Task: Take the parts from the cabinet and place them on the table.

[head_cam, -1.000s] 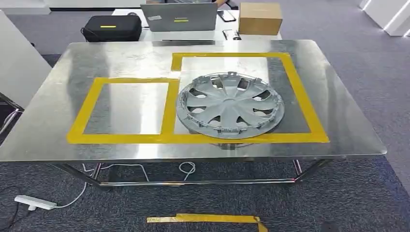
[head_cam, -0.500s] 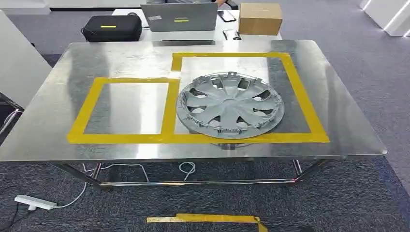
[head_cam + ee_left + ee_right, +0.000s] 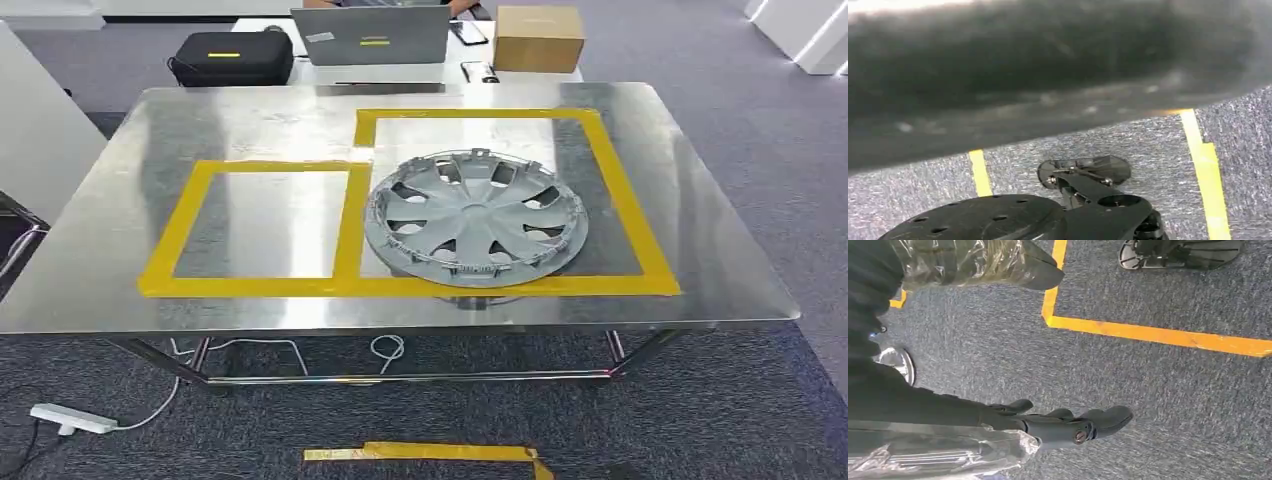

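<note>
A grey plastic hubcap (image 3: 475, 217) lies flat on the steel table (image 3: 110, 250), inside the larger, right-hand rectangle of yellow tape (image 3: 625, 200). The smaller left-hand taped rectangle (image 3: 262, 222) holds nothing. My right hand (image 3: 1068, 424) hangs over the grey carpet with its dark fingers stretched out and nothing in them. In the left wrist view my left hand (image 3: 1048, 65) is a dark blur close to the lens, and how its fingers lie cannot be made out.
Behind the table a second desk carries a laptop (image 3: 370, 35), a black case (image 3: 232, 58) and a cardboard box (image 3: 538, 38). A white power strip (image 3: 72, 419) and cables lie on the carpet under the table's front left. A yellow tape strip (image 3: 425, 453) marks the floor.
</note>
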Robot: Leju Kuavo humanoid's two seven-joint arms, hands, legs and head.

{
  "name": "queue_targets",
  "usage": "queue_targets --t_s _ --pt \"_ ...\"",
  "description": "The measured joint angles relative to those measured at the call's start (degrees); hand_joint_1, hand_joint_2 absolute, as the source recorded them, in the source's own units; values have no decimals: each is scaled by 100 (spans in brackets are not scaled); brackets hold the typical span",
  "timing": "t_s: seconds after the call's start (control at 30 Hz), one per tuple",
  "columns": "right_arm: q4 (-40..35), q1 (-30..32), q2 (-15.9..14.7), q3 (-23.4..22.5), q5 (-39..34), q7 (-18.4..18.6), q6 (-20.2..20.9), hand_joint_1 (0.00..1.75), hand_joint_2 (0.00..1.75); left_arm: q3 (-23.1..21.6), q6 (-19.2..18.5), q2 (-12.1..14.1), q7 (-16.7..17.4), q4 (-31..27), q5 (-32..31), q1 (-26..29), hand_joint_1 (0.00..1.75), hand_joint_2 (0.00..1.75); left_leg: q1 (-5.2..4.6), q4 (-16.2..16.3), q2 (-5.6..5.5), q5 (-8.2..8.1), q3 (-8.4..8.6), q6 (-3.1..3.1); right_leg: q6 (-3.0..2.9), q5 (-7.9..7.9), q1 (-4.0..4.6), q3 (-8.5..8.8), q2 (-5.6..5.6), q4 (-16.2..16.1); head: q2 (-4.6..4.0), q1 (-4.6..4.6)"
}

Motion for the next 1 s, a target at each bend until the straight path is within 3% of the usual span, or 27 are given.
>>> queue_targets --t_s 0.13,0.33,0.53,0.67,0.77,1.0 --pt "-11 -55 20 -15 -123 -274 96 0 175 -305 2 13 -245 28 -466 -5 0 0 0 0 1 0 0 0 0 0 0 0 2 0 0 0" --pt "-57 -237 61 -13 -134 -320 68 0 175 -720 11 -20 -396 109 -664 -68 0 0 0 0 0 1 1 0 0 1 0 1 0 0 0 0" --pt "-57 -245 61 -13 -188 -243 -11 0 175 -545 70 -59 -51 133 -13 -110 0 0 0 0 0 0 1 0 0 1 0 1 1 0 0 0" --pt "-57 -244 61 -13 -248 -263 -37 0 175 -418 107 -42 96 133 -13 -87 0 0 0 0 0 -1 0 0 0 -1 0 -1 0 0 0 0" --pt "-57 -262 61 -13 -254 -368 -30 0 175 -479 90 -33 35 133 -391 -67 0 0 0 0 0 -1 -1 0 0 -1 0 0 1 0 0 0" --pt "-57 -344 61 -13 -256 -420 -33 0 175 -516 83 -37 -98 142 -413 -66 0 0 0 0 0 -1 1 0 0 0 0 2 0 0 0 2"
